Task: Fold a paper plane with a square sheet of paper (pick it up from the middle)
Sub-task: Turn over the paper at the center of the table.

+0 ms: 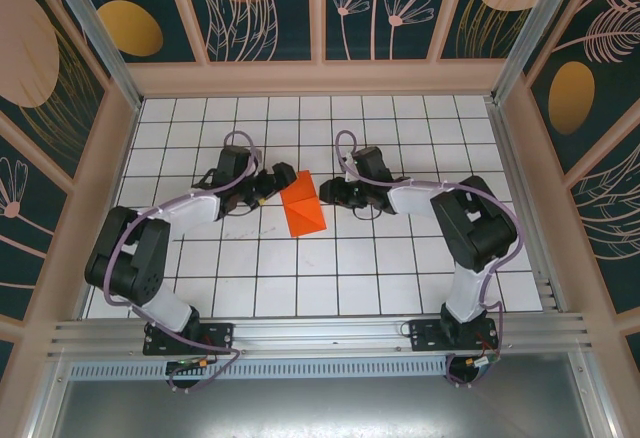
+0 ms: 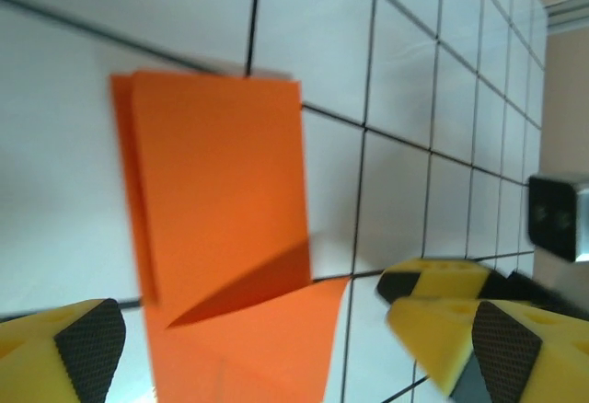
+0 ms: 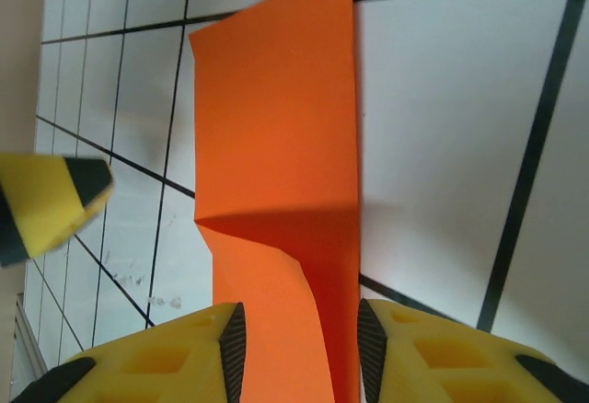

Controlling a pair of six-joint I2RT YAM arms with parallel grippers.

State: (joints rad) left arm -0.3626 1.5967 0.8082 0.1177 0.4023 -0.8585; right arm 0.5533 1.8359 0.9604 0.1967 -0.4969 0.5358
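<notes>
- The sheet of paper (image 1: pixel 302 208) lies near the middle of the white gridded counter (image 1: pixel 400 268), between the two arms. It is orange-red and already partly folded.
- In the top view, the left fingers (image 1: pixel 268 184) sit just beside the paper's upper left edge. The right fingers (image 1: pixel 332 194) are just beside its upper right edge.
- In the left wrist view, the left fingers (image 2: pixel 87 339) are spread wide apart, one at each lower corner of the frame. They grip nothing.
- The paper (image 2: pixel 221 201) shows there as a doubled rectangle lying flat. A lower flap casts a dark slanted shadow and reaches down between the two fingers.
- In the right wrist view, the right fingers (image 3: pixel 235 348) stand close together, and a strip of the paper (image 3: pixel 276 118) runs down into the narrow gap between their dark pads.
- The strip's right edge meets the right pad. The pads do not yet pinch the paper.
- A crease crosses the strip partway down, and the part below it bends upward.
</notes>
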